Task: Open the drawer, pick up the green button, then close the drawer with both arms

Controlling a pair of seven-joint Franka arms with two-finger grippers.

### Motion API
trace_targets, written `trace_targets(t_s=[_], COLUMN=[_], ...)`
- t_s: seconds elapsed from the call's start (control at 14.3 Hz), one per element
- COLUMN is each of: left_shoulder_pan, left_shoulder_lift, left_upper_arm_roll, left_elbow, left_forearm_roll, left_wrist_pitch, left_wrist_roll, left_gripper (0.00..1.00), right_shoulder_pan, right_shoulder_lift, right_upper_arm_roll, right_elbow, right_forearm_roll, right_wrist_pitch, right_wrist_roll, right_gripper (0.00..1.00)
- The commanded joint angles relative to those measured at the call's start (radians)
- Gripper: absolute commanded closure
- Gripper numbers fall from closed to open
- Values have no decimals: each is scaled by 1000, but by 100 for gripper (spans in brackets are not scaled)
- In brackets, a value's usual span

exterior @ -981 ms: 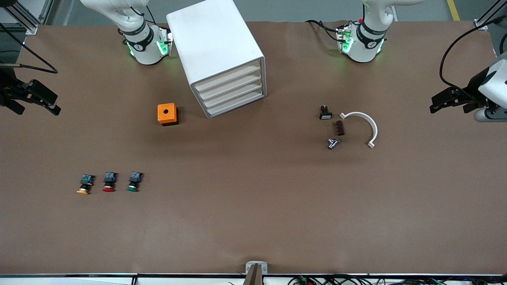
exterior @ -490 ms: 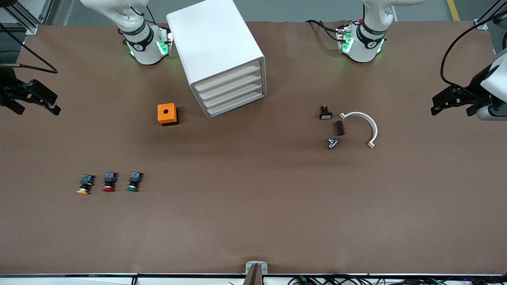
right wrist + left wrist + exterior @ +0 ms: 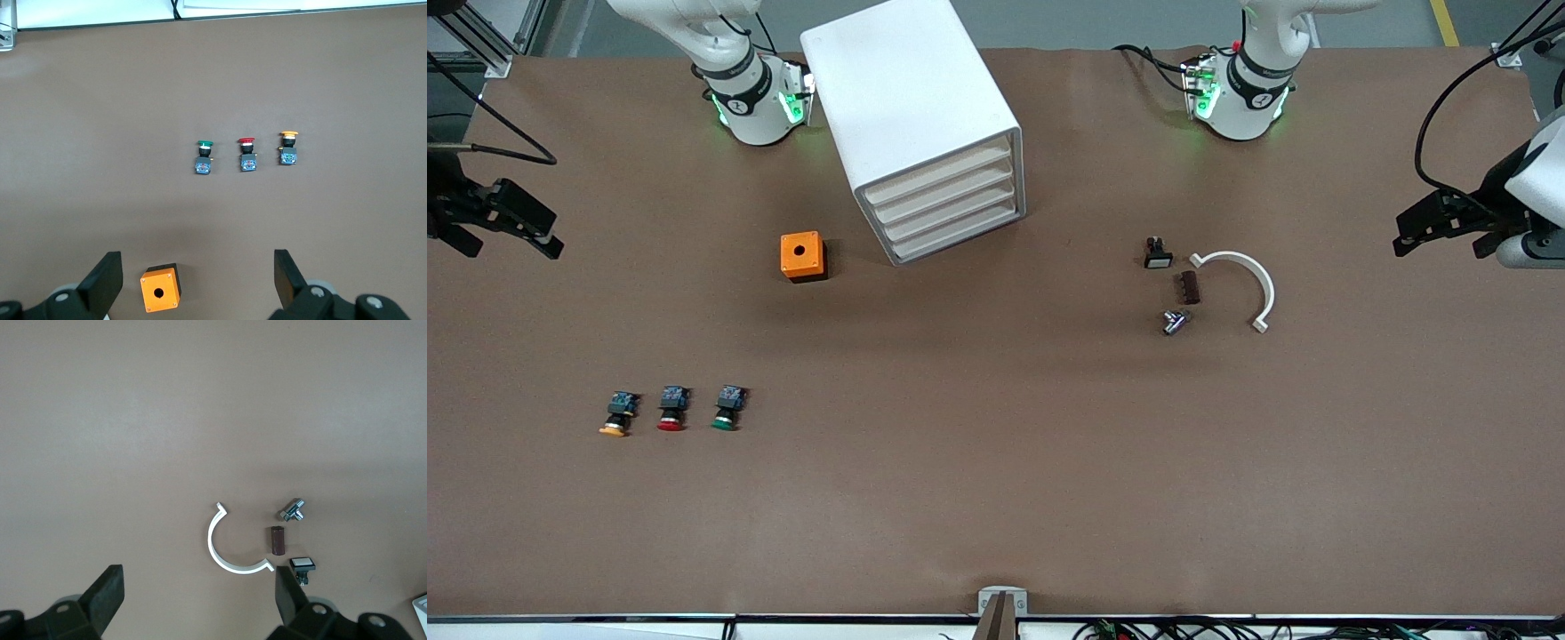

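With all four drawers (image 3: 947,206) of the white cabinet (image 3: 907,107) shut and the green button (image 3: 726,410) lying on the table well nearer the camera, my left gripper (image 3: 1409,233) and right gripper (image 3: 543,233) hang spread apart over the table's ends.

White cabinet (image 3: 914,116) with four drawers shut, orange box (image 3: 802,256) beside it, green button (image 3: 727,410) nearer the camera, both tools open at desk (image 3: 996,462) ends.

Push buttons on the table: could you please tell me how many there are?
3, in a row toward the right arm's end, nearer the front camera than the orange box: yellow-orange-capped button, red-capped button in the middle, green-capped button. Closed drawers may hide more.
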Motion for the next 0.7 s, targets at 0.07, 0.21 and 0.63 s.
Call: trace_targets(t_s=[0.07, 0.21, 0.63], left_shoulder_pan=[-1, -1, 2], left_shoulder_lift=[11, 11, 13], left_upper_arm_roll=[-4, -3, -3], left_elbow=[32, 34, 34], left_forearm_roll=[8, 8, 8], left_wrist_pitch=[-38, -43, -43], left_wrist_roll=[-19, -18, -18], left_gripper=[0, 0, 0], right_shoulder_pan=[-20, -20, -24], right_shoulder_lift=[4, 4, 2], right_upper_arm_roll=[14, 14, 14], right_elbow=[13, 13, 13], right_forearm_roll=[-4, -4, -4], right_wrist_pitch=[-11, -12, -12], right_wrist_roll=[9, 9, 11], right_gripper=[0, 0, 0])
